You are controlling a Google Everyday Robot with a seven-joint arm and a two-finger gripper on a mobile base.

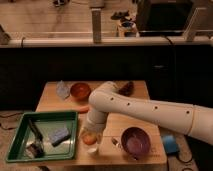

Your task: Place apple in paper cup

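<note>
Camera view: gripper [90, 133] is low near the table [111, 128] front edge, w/ the apple [88, 136] right at its tip and the paper cup [92, 147] directly beneath. Grip state: can't tell. Best approach, prob.: centre apple over cup rim, lower straight, release gently so cup doesn't tip. No readable labels or writing.

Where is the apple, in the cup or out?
The apple sits at the cup's mouth, under the tool; whether fully in, cannot tell.

Warm overhead light falls on the tabletop [117, 131] and shines brightest on the white arm [150, 107]. Beyond its far edge lies deep shadow. The gripper [90, 134] hangs dimmer near the front edge.
</note>
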